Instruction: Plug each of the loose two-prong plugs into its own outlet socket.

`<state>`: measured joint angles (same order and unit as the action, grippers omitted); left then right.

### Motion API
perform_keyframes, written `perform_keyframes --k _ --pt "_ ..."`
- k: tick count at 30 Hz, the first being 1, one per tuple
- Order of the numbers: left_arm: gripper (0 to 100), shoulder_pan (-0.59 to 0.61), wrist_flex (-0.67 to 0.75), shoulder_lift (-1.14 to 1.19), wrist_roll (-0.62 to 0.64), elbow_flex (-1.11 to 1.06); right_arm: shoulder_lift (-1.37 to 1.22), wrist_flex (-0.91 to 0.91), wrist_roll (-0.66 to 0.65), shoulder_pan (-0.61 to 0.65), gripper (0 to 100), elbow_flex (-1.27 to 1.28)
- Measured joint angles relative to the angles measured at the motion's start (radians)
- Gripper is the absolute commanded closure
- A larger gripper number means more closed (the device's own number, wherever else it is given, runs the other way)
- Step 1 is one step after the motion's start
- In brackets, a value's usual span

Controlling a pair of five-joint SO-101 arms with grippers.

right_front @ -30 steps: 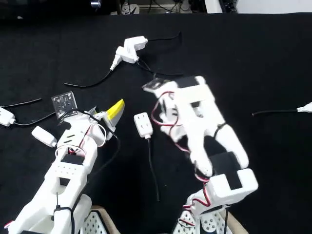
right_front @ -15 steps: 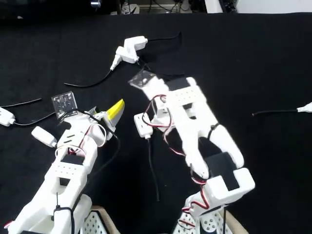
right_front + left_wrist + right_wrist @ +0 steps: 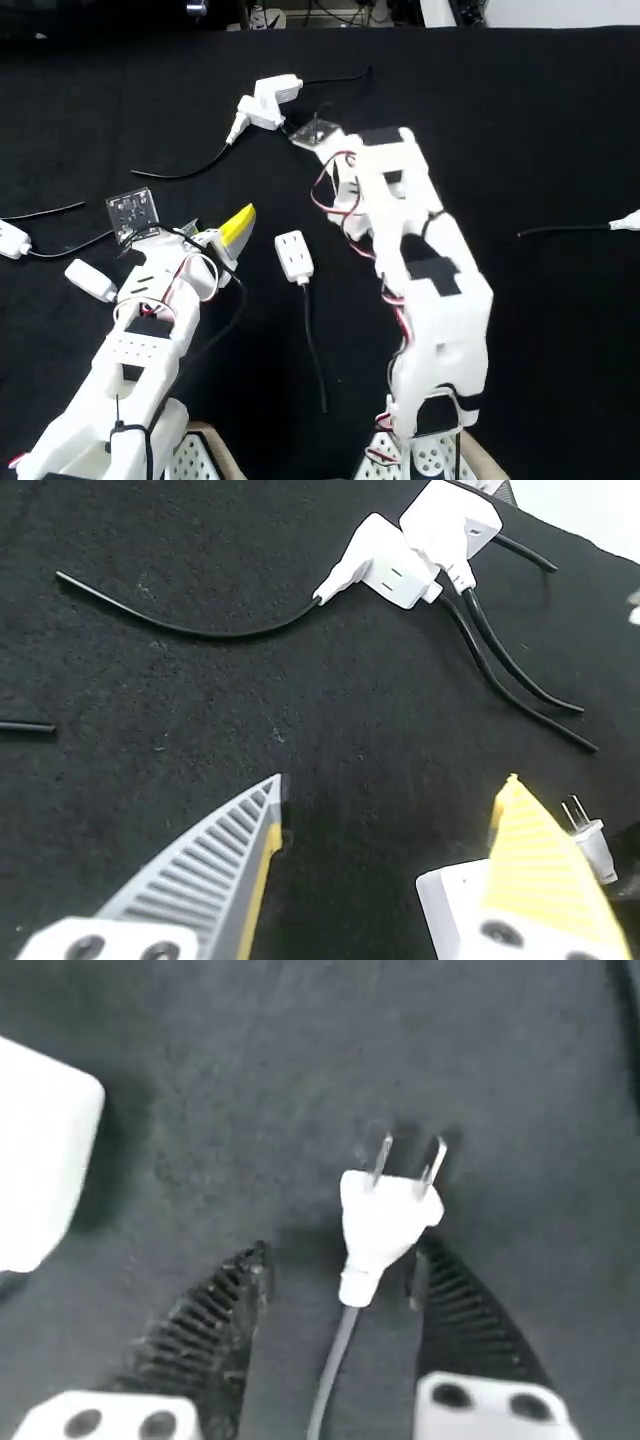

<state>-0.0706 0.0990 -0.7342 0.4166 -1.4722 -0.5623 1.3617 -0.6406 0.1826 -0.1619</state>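
A loose white two-prong plug [image 3: 385, 1215] lies on the black table, prongs pointing away from my right gripper [image 3: 338, 1260]. That gripper is open, with one dark finger on each side of the plug's cord end. In the high view my right arm [image 3: 385, 190] stretches toward the table's far side. A white outlet socket [image 3: 293, 254] with its cord lies mid-table between the arms. My left gripper [image 3: 385, 800] is open over bare cloth, near a white block [image 3: 450, 905] and a small plug [image 3: 585, 830]. The left gripper [image 3: 228, 232] shows its yellow finger in the high view.
A white plug-and-socket pair [image 3: 265, 100] with black cords lies at the back, seen also as the joined pair [image 3: 410, 550]. Two white pieces [image 3: 10, 240] [image 3: 90, 280] lie at the far left, and another cord end [image 3: 625, 222] lies at the right edge. A white block [image 3: 40, 1160] sits beside the right gripper.
My right arm has swung and stretched from beside the mid-table socket toward the far side of the table. The left arm has stayed still.
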Motion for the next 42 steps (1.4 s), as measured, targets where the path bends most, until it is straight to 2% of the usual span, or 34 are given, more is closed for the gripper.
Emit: perform_keyframes --k 5,17,26,35,39,42 --pt "67 0.0 0.0 0.0 0.0 0.0 -0.04 0.055 -0.021 0.003 79.0 -0.117" --pt "67 0.0 0.0 0.0 0.0 0.0 -0.127 0.038 -0.025 -0.003 79.1 -0.149" --pt "67 0.0 0.0 0.0 0.0 0.0 -0.207 0.075 -0.025 -0.037 97.0 -0.279" --pt "67 0.0 0.0 0.0 0.0 0.0 -0.241 0.101 -0.023 -0.089 98.6 -0.324" --pt "67 0.0 0.0 0.0 0.0 0.0 -0.242 0.178 -0.023 -0.08 98.6 -0.341" --pt "67 -0.021 0.0 0.0 0.0 0.0 -0.235 0.298 -0.006 -0.02 98.6 -0.388"
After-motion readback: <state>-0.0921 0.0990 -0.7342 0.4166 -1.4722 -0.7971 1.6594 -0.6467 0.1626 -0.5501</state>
